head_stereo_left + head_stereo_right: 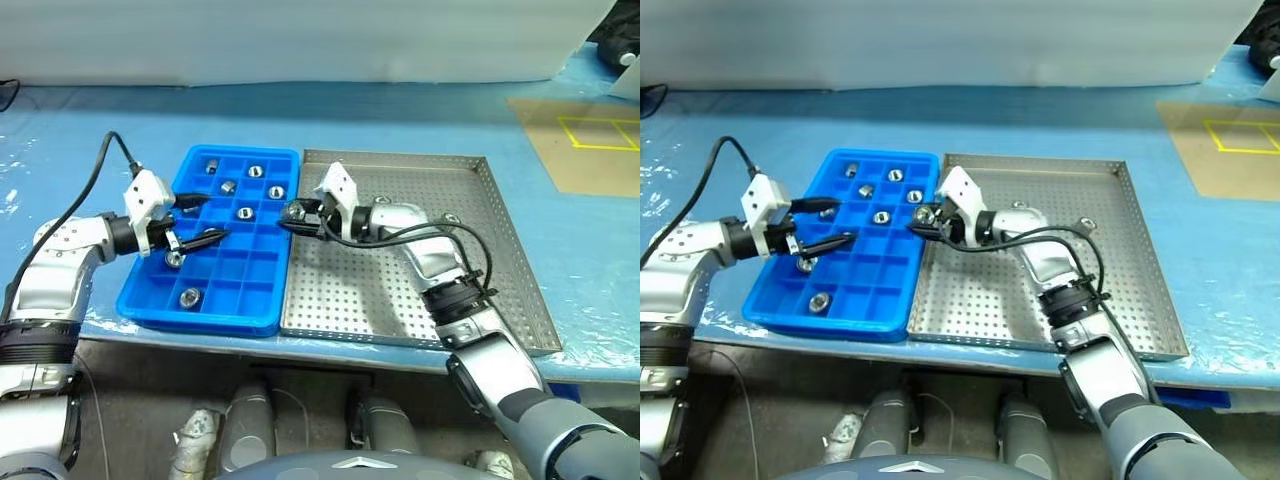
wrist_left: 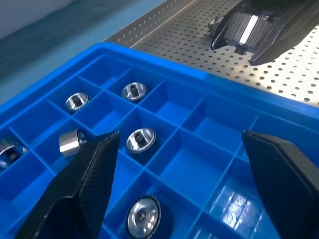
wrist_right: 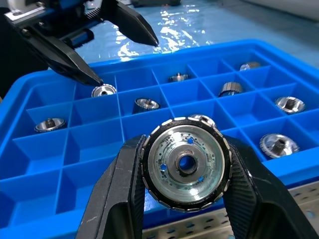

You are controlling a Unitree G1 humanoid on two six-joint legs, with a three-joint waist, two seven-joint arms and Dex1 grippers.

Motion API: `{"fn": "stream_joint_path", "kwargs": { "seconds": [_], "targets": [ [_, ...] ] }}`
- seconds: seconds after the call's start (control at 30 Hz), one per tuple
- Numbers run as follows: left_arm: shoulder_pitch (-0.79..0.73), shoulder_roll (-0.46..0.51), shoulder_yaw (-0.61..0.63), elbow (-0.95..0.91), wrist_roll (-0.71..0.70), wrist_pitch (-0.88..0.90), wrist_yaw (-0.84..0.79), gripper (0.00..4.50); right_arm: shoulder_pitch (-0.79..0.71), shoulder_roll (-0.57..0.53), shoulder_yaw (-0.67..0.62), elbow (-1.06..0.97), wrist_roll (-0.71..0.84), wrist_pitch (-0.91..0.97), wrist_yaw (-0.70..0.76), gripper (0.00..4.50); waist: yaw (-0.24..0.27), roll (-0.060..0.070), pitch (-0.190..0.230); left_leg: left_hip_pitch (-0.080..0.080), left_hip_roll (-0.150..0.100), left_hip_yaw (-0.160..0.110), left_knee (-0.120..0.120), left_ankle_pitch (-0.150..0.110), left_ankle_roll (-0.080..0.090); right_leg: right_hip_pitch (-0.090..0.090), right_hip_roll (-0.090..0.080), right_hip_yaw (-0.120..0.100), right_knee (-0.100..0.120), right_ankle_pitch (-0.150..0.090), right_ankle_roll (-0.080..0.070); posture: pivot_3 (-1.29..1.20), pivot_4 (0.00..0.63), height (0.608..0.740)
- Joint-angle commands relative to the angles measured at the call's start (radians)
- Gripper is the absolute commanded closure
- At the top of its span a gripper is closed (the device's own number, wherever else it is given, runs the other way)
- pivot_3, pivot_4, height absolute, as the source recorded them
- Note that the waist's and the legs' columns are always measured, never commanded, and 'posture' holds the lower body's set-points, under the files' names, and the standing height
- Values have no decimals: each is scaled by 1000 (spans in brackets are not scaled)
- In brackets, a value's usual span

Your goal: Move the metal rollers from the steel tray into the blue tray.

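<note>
The blue tray (image 1: 150, 290) lies left of the steel tray (image 1: 400, 290), their sides touching. Several metal rollers (image 1: 245, 211) sit in separate compartments of the blue tray. Two more rollers rest on the steel tray's holed floor in its far half. My right gripper (image 1: 290, 215) is shut on a metal roller (image 3: 186, 163) and hovers over the blue tray's right rim, pointing left. My left gripper (image 1: 200, 222) stands open above the blue tray's left half, nothing between its fingers (image 2: 89, 184). A roller (image 1: 175, 259) lies just below it.
A brown cardboard sheet (image 1: 590, 150) with yellow tape lies at the back right of the blue-covered table. A white wall (image 1: 300, 40) closes the far side. The table's front edge runs just below both trays. A black cable (image 1: 95, 170) loops off my left wrist.
</note>
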Motion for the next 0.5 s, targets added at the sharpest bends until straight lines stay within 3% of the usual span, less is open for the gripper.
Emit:
{"fn": "stream_joint_path", "kwargs": {
  "seconds": [0.03, 0.5],
  "targets": [
    [21, 24, 50, -80, -23, 20, 26, 352, -33, 26, 10, 36, -13, -68, 24, 2835, 4, 0, 0, 0, 0, 0, 0, 0, 0, 0, 0, -1, 0, 0, 0, 62, 150, 740],
    [50, 7, 43, -142, -36, 60, 73, 352, -59, 147, 30, 122, -62, -123, -5, 2835, 5, 0, 0, 1, 0, -1, -3, 2, -3, 0, 1, -1, 1, 0, -1, 71, 150, 740]
  ]
}}
